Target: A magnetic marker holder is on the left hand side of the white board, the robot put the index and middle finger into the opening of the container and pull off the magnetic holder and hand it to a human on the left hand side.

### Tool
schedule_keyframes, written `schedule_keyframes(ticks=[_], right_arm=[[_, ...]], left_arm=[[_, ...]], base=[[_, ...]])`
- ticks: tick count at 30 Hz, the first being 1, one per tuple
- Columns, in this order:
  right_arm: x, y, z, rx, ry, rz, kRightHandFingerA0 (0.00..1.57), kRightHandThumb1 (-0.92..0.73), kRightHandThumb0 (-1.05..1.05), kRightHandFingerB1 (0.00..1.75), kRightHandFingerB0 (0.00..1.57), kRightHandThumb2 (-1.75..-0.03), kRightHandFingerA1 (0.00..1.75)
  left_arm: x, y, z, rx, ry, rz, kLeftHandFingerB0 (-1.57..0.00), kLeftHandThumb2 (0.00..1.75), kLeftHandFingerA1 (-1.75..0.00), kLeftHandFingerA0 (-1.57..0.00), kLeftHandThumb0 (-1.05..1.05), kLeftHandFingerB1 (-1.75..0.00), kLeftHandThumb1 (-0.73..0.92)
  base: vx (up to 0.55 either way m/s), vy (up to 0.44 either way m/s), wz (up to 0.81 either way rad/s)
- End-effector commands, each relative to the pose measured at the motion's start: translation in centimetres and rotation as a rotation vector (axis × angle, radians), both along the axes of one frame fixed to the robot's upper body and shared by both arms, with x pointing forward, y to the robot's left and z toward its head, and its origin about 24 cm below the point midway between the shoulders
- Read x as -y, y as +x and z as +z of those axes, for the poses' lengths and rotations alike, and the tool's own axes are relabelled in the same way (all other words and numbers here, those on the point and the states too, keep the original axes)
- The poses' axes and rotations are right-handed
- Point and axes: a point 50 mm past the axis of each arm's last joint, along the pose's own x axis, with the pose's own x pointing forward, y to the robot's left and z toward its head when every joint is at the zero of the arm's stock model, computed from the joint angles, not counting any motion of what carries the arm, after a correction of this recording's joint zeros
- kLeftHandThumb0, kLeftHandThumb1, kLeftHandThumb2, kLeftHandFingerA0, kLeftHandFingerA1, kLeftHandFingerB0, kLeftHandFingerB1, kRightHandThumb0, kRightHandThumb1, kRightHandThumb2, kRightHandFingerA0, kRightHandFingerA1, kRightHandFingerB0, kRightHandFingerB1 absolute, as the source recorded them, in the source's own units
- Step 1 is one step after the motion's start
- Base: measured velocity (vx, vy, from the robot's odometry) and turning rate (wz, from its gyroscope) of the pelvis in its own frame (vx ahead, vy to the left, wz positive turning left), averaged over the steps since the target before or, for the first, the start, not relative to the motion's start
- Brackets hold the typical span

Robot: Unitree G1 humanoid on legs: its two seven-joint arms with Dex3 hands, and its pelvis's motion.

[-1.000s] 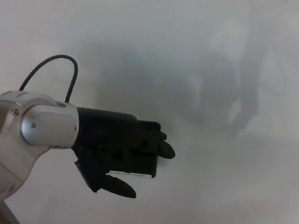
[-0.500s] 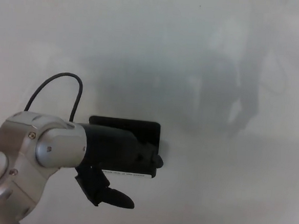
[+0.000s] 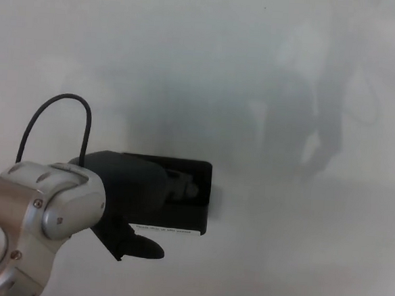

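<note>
The black rectangular magnetic marker holder [image 3: 189, 196] is seen flat against the glossy white board [image 3: 257, 71]. The left black robot hand [image 3: 136, 201] is placed over its left part; two fingers are hooked into its opening, thumb [image 3: 143, 249] below.

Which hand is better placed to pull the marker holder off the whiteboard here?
The left. The left hand is already at the black marker holder on the whiteboard, overlapping its left side. The right hand is not in view.

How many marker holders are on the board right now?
1: the black marker holder on the whiteboard, low and left of centre, with the left hand covering its left part. No others show.
</note>
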Motion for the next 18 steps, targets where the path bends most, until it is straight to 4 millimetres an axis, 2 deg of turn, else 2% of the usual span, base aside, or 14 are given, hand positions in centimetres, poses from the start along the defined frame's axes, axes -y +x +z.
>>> schedule_keyframes(ticks=[1, 8, 18], right_arm=[[0.7, -0.4, 0.1, 0.013, -0.021, -0.01, 0.85, -0.63, -0.42, 0.34, 0.37, -0.59, 0.58], [0.7, -0.3, 0.1, 0.014, -0.024, -0.011, 0.85, -0.63, -0.43, 0.34, 0.38, -0.59, 0.57], [0.7, -0.2, 0.2, 0.022, -0.03, -0.007, 0.85, -0.63, -0.43, 0.35, 0.37, -0.59, 0.57]], left_arm=[[-0.5, 0.5, 0.4, 0.057, 0.027, 0.039, -0.13, 0.67, -0.25, -0.08, -0.59, -0.24, 0.73], [-0.4, 1.0, 0.7, 0.06, 0.002, 0.039, -0.11, 0.61, -0.29, -0.06, -0.58, -0.26, 0.73], [0.0, 1.6, -0.2, 0.025, -0.001, 0.05, -0.12, 0.66, -0.25, -0.07, -0.59, -0.23, 0.72]], base=[[0.0, 0.0, 0.0], [0.0, 0.0, 0.0], [0.0, 0.0, 0.0]])
